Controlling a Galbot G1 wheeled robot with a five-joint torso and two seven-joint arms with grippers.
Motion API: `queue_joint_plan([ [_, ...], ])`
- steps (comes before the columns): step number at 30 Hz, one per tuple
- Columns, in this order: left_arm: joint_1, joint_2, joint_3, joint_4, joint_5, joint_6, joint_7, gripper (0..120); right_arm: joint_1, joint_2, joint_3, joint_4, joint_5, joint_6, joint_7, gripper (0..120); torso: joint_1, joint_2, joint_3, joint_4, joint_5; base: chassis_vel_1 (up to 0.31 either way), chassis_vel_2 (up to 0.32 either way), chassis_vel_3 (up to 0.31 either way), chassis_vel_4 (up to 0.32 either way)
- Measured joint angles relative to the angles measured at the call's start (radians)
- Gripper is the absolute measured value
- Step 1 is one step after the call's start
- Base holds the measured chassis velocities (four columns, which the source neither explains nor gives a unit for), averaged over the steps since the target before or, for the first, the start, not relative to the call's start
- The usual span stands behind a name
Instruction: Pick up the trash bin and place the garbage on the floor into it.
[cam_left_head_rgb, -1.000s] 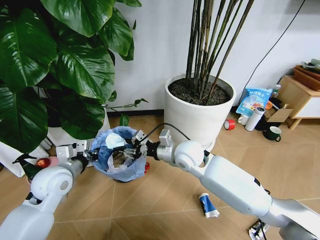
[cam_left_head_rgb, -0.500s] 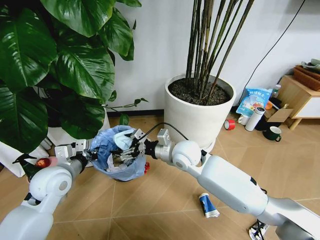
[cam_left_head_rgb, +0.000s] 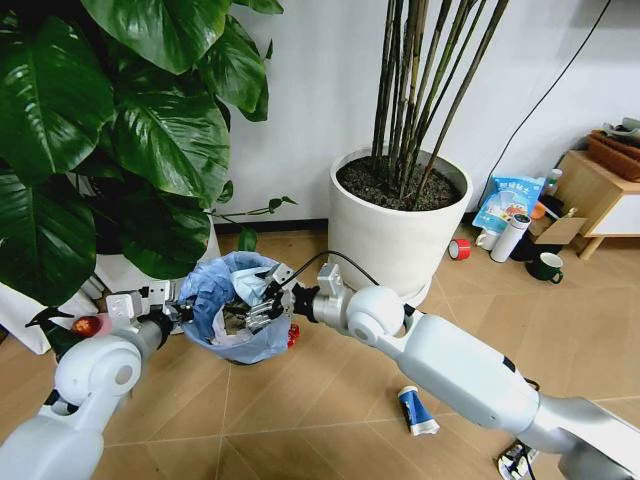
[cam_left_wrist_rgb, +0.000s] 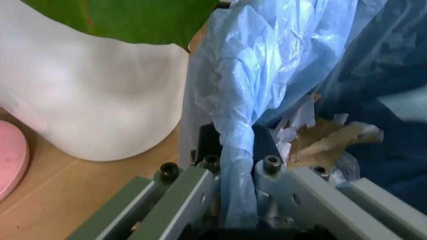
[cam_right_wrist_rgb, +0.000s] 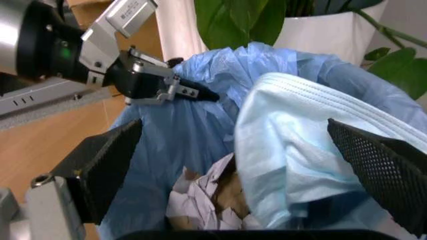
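The trash bin (cam_left_head_rgb: 238, 335), lined with a crinkly light-blue bag, stands on the floor (cam_left_head_rgb: 330, 400), held by my left gripper (cam_left_head_rgb: 185, 311). That gripper is shut on the bag-covered rim (cam_left_wrist_rgb: 237, 190) and also shows across the bin as the left gripper (cam_right_wrist_rgb: 163, 85). My right gripper (cam_left_head_rgb: 262, 303) hovers open over the bin mouth, fingers (cam_right_wrist_rgb: 100, 160) spread wide. A light-blue face mask (cam_right_wrist_rgb: 293, 150) lies inside the bin beyond them. Crumpled paper (cam_right_wrist_rgb: 200, 202) and a brownish wrapper (cam_left_wrist_rgb: 327, 142) sit inside. Garbage on the floor: a blue-white wrapper (cam_left_head_rgb: 415, 410), a black-white wrapper (cam_left_head_rgb: 515, 462), a red piece (cam_left_head_rgb: 293, 334).
A big white plant pot (cam_left_head_rgb: 400, 235) stands right behind the bin, and a large-leaved plant (cam_left_head_rgb: 110, 130) in another white pot (cam_left_wrist_rgb: 87, 100) crowds the left. A red tape roll (cam_left_head_rgb: 459, 248), white bottle (cam_left_head_rgb: 510, 238), mug (cam_left_head_rgb: 546, 266) and wooden cabinet (cam_left_head_rgb: 600, 195) are at the right.
The face mask has shifted a little to the right over the bin and sunk lower. My right arm moved slightly left and back. The left gripper kept its hold on the rim.
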Motion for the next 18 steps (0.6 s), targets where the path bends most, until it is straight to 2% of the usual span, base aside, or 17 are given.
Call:
queue_joint_plan([
  [13, -0.003, -0.002, -0.001, 0.011, 0.004, -0.002, 0.001, 0, -0.003, -0.036, 0.029, 0.045, 0.043, -0.002, 0.013, 100, 0.000, 0.000, 0.000, -0.0001, 0.0000, 0.000, 0.000, 0.000, 0.000],
  [16, -0.003, -0.004, 0.001, 0.009, 0.005, -0.003, 0.001, 0, 0.005, -0.015, 0.031, 0.037, 0.105, -0.019, 0.029, 100, 0.000, 0.000, 0.000, 0.0000, 0.0000, 0.000, 0.000, 0.000, 0.000],
  [18, -0.002, -0.004, 0.002, 0.007, 0.005, -0.004, 0.001, 0, 0.018, 0.010, 0.022, 0.033, 0.202, -0.038, 0.065, 100, 0.000, 0.000, 0.000, 0.0000, 0.0000, 0.000, 0.000, 0.000, 0.000],
])
